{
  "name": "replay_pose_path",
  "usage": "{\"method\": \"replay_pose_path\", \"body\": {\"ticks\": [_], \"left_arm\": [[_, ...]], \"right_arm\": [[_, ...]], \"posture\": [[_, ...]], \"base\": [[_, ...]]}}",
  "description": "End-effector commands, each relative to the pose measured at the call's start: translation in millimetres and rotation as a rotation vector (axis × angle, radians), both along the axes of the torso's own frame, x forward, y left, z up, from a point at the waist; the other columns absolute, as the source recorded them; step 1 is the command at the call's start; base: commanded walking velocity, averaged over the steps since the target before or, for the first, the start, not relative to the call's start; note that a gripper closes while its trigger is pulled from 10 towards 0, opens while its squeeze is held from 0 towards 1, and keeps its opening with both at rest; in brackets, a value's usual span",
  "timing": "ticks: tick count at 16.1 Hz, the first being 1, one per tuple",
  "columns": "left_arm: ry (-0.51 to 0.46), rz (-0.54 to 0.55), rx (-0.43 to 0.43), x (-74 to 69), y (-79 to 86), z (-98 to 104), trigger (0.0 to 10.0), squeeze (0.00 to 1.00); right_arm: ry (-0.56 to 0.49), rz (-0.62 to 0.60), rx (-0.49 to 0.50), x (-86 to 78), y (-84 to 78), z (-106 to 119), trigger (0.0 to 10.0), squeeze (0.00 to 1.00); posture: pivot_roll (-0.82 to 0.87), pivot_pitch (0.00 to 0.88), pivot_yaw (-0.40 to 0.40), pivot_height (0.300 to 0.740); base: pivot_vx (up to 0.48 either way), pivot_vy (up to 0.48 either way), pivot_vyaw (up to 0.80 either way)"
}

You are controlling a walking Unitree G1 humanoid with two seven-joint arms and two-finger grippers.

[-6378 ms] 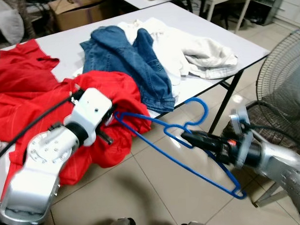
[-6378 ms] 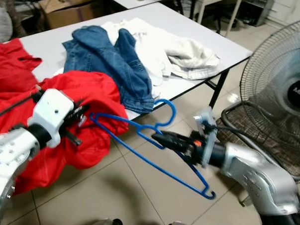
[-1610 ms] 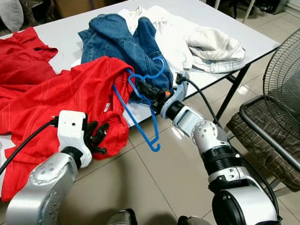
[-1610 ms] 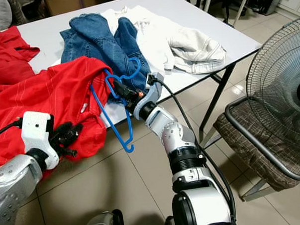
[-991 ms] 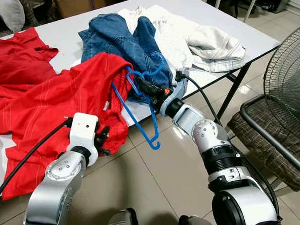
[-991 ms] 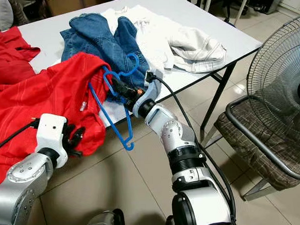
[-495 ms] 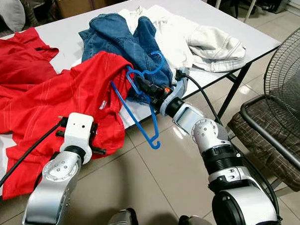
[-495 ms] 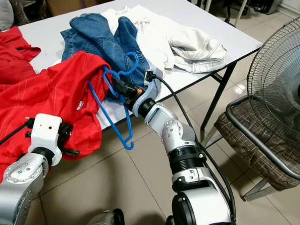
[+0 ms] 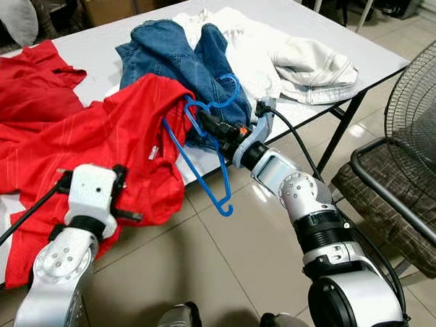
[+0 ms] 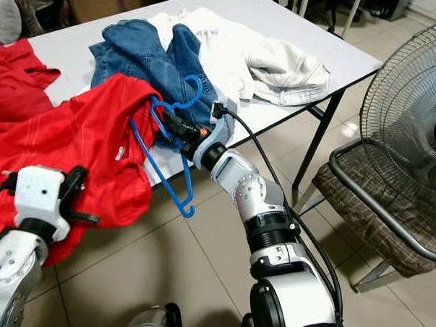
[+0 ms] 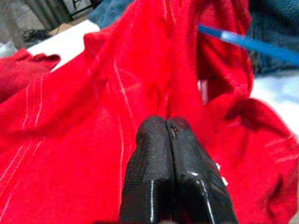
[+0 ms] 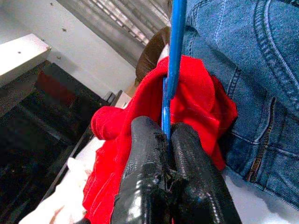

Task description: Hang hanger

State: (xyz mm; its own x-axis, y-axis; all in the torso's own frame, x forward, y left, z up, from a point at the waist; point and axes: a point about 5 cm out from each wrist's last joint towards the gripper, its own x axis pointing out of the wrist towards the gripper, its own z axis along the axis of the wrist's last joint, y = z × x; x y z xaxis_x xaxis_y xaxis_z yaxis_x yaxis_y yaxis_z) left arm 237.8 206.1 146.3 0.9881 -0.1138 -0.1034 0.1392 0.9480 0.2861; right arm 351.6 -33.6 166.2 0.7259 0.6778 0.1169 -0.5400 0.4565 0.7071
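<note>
A blue wire hanger (image 9: 202,168) hangs off the table's front edge, its hook (image 9: 228,98) lying over the jeans. One end is tucked into the red shirt (image 9: 94,136), which drapes over the edge. My right gripper (image 12: 166,128) is shut on the hanger's neck, right against the jeans and the shirt's opening; in the head view it sits at the table's front edge (image 9: 210,125). My left gripper (image 11: 167,123) is shut with nothing between its fingers. It sits low by the shirt's hanging hem, pointing at the red cloth.
Blue jeans (image 9: 177,53) and a white garment (image 9: 293,59) lie on the grey table (image 9: 358,52). More red cloth (image 9: 26,85) lies at the far left. A standing fan (image 9: 417,89) and a chair with a checked seat (image 9: 393,199) stand at the right on the tiled floor.
My left arm has moved down and a little to the left, near the shirt's hem. The right gripper and the hanger have moved from over the floor to the jeans at the table's edge.
</note>
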Motion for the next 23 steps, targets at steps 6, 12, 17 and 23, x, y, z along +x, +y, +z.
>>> {"method": "replay_pose_path", "body": {"ticks": [6,12,17,23], "left_arm": [[0.017,-0.154,0.003,-13.9,-21.4,-12.0,10.0,1.0],[0.043,-0.081,0.049,-12.3,-14.7,-19.9,10.0,1.0],[0.099,-0.08,0.028,-11.9,-22.4,-31.0,10.0,1.0],[0.161,0.039,0.085,0.0,-13.9,-40.3,10.0,0.97]], "right_arm": [[0.001,0.039,0.063,-7.6,22.4,4.1,10.0,0.0],[0.001,0.04,0.061,-7.6,21.9,3.9,10.0,0.0],[-0.003,0.041,0.057,-6.8,21.1,4.8,10.0,0.0],[-0.005,0.052,0.057,-7.1,24.1,5.7,10.0,0.0]], "posture": [[0.05,0.134,0.056,0.74],[0.04,0.13,0.057,0.74],[0.04,0.125,0.054,0.74],[0.04,0.123,0.043,0.74]], "base": [[0.0,0.0,0.0],[0.0,0.0,0.0],[0.0,0.0,0.0],[0.0,0.0,0.0]]}}
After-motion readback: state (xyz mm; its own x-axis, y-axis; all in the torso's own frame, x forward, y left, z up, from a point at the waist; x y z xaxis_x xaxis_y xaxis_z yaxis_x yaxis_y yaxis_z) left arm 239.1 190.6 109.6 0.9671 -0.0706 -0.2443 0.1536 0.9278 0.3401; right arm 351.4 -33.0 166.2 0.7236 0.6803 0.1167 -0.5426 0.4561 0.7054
